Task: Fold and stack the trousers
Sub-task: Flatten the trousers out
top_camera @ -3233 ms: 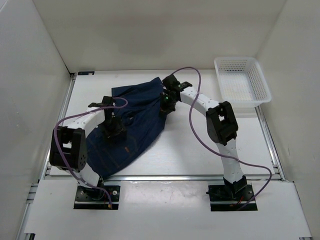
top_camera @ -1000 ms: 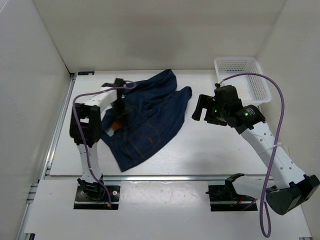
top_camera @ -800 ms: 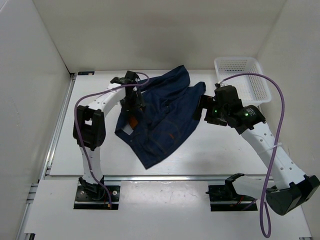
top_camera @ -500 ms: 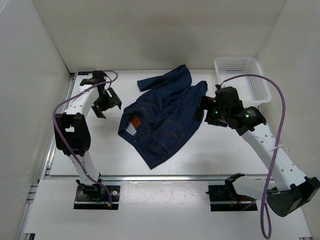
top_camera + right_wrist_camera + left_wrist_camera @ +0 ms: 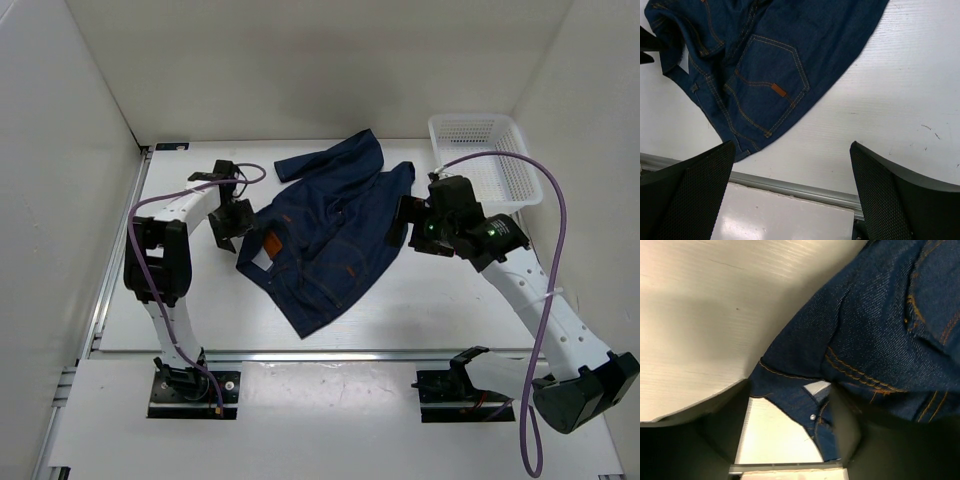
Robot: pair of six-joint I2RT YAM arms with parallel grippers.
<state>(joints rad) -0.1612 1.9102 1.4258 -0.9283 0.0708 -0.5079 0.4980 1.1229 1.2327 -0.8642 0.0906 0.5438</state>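
trousers (image 5: 330, 232) crumpled on table (image 5: 450, 300); basket (image 5: 486, 172) near

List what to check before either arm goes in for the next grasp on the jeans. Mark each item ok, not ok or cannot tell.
1. Dark navy-blue denim jeans spread flat for folding: not ok. They are rumpled, lie diagonally and have overlapping layers.
2. Left arm's fingers open: ok, they stand apart.
3. Left arm's fingers free of cloth: cannot tell. The waistband corner lies in the gap between them, and contact is unclear.
4. Right arm's fingers open and holding nothing: ok, wide apart above the white table at the jeans' edge.
5. Jeans apart from the white plastic mesh basket: ok.
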